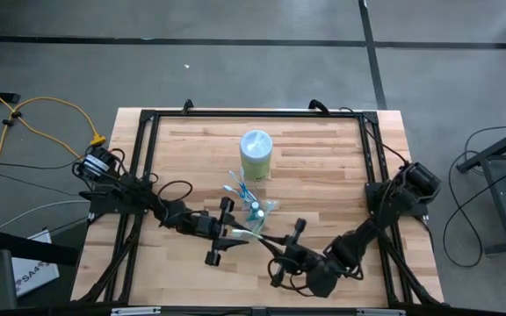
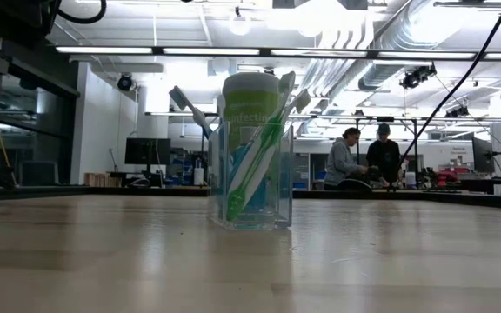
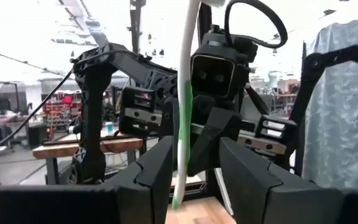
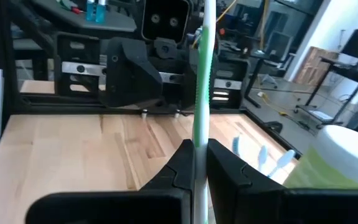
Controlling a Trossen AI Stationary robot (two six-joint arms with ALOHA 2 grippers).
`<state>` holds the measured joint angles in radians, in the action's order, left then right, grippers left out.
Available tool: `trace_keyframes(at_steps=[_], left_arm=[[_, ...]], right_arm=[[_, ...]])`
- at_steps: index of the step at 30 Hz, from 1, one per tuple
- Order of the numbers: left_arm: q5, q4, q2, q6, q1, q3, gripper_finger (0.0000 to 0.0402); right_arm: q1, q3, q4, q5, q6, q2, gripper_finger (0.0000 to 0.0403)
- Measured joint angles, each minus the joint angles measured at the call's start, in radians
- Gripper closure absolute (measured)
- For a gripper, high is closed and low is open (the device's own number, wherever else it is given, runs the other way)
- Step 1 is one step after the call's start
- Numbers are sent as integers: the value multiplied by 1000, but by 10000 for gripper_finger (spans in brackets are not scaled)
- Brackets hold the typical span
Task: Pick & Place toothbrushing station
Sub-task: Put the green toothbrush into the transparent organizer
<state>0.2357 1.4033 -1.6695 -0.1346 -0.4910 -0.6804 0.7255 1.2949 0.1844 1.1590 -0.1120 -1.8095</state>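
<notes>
toothbrush point(image 4: 202, 93) between right claw point(image 4: 199, 163) fingers

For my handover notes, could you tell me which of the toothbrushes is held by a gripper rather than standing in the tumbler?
The green-and-white toothbrush pinched in the right gripper, facing the left gripper. The other toothbrushes stand in the clear tumbler.
</notes>
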Motion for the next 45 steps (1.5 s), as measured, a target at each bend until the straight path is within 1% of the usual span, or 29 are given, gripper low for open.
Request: trace_keyframes(at_steps=[4,15,17,23,42,45], left_arm=[[0,0,0,-29,-4,0,275],[-6,38,0,-31,5,0,275],[-20,46,0,-31,5,0,275],[-36,50,0,-33,5,0,277],[-25,48,0,-52,5,0,387],[-25,48,0,-56,5,0,392]], right_arm=[[-20,0,8,-57,5,0,389],[-56,0,30,-152,13,0,389],[-61,0,30,-173,12,0,389],[-67,0,30,-173,16,0,389],[-67,0,37,-176,16,0,389],[-67,0,37,-181,14,0,386]])
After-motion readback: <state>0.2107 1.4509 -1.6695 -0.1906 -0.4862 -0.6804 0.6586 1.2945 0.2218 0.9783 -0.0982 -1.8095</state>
